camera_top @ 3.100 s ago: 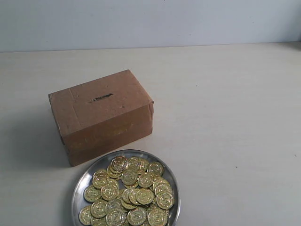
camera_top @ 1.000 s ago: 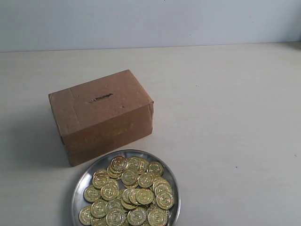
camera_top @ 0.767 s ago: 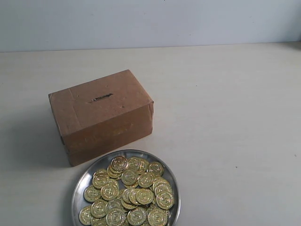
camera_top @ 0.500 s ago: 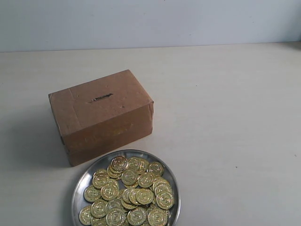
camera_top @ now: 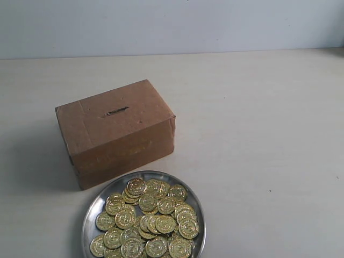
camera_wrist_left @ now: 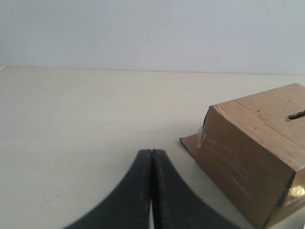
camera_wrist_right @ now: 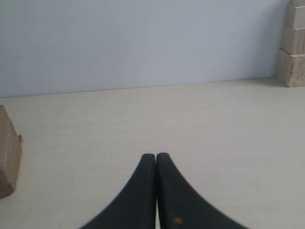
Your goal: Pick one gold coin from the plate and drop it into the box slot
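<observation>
The brown cardboard box (camera_top: 115,131) stands on the pale table, with its narrow dark slot (camera_top: 116,112) on the top face. Just in front of it lies the silver plate (camera_top: 92,207), heaped with several gold coins (camera_top: 148,220). Neither arm shows in the exterior view. In the left wrist view my left gripper (camera_wrist_left: 151,151) is shut with nothing in it, beside the box (camera_wrist_left: 252,152), whose slot (camera_wrist_left: 296,114) shows at the frame edge. In the right wrist view my right gripper (camera_wrist_right: 156,155) is shut and empty over bare table, with a box corner (camera_wrist_right: 8,152) off to one side.
A stack of pale wooden blocks (camera_wrist_right: 293,45) stands against the back wall in the right wrist view. A grey wall runs along the table's far edge. Bare tabletop lies to the right of the box and plate in the exterior view.
</observation>
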`<action>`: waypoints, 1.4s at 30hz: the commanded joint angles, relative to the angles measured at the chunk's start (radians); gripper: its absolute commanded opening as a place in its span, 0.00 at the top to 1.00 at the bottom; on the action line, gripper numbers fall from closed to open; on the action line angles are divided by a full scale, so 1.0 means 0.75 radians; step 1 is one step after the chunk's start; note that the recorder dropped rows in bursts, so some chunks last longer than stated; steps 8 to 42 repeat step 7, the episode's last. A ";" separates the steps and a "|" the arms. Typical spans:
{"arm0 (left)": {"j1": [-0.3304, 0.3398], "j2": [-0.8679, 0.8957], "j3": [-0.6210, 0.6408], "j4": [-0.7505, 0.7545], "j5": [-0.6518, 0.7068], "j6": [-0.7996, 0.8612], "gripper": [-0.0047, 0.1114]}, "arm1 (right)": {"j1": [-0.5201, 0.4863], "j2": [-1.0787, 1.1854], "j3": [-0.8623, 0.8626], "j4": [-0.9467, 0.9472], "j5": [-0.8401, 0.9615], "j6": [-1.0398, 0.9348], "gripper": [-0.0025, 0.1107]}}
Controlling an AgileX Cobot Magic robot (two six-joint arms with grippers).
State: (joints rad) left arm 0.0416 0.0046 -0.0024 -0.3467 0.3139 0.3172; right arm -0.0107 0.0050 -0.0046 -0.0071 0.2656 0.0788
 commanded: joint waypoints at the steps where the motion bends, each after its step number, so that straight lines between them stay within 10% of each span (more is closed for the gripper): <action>1: 0.004 -0.006 0.003 0.005 -0.004 -0.002 0.96 | -0.008 -0.007 0.006 0.000 -0.007 0.001 0.98; 42: -0.035 -0.006 0.003 0.005 -0.004 -0.002 0.96 | -0.008 -0.007 0.006 0.000 -0.007 0.001 0.98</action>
